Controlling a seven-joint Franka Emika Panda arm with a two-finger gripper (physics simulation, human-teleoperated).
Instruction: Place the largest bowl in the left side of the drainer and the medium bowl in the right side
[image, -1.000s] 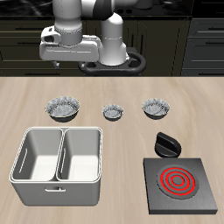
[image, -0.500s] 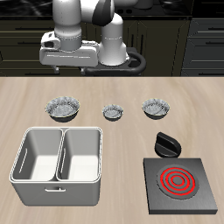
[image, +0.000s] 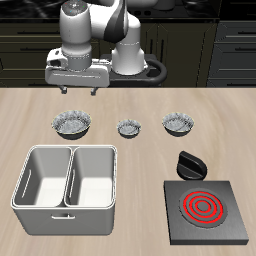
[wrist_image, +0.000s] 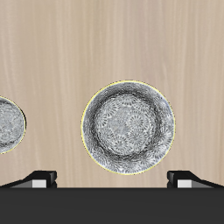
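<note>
While hovering open and empty, the hand (image: 79, 90) is lining up above the largest bowl (wrist_image: 127, 128), descent pending.

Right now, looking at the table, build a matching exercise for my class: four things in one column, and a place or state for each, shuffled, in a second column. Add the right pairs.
Things
1. largest bowl
2. smallest bowl
3. drainer
4. hotplate

Places or states
A. middle of the row of three bowls
B. black, with red glowing rings
C. directly under the gripper, end of the row
D. both compartments hold no bowl, near the table's front edge

Pairs: 1-C, 2-A, 3-D, 4-B
</note>
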